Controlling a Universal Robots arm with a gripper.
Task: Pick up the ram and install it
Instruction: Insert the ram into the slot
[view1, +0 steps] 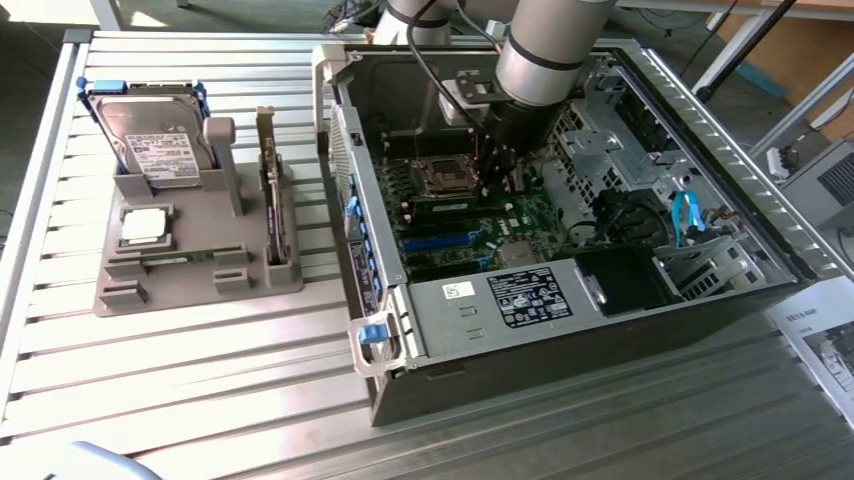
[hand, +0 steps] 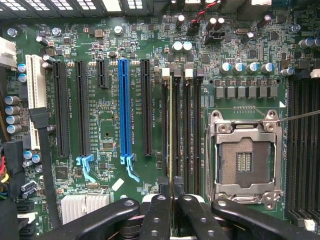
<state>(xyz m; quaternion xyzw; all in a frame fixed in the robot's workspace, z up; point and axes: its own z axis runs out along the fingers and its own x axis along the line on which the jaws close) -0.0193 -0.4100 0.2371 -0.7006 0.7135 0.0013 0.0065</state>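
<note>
The ram (hand: 170, 125) shows edge-on as a thin green-yellow strip. It stands in line with a memory slot between the black expansion slots and the empty CPU socket (hand: 245, 155). My gripper (hand: 170, 189) has its two black fingers pinched together on the ram's near end. In the exterior view the arm reaches down into the open computer case (view1: 441, 320), with the gripper (view1: 505, 172) low over the motherboard beside the CPU socket (view1: 443, 178). Whether the ram is fully seated in the slot cannot be told.
A grey holder (view1: 187, 285) at the exterior view's left carries a hard drive (view1: 160, 140), an upright expansion card (view1: 274, 200) and a white-topped chip (view1: 144, 225). Inside the case are a blue slot (hand: 124, 107), black cables and a blue cable (view1: 687, 215).
</note>
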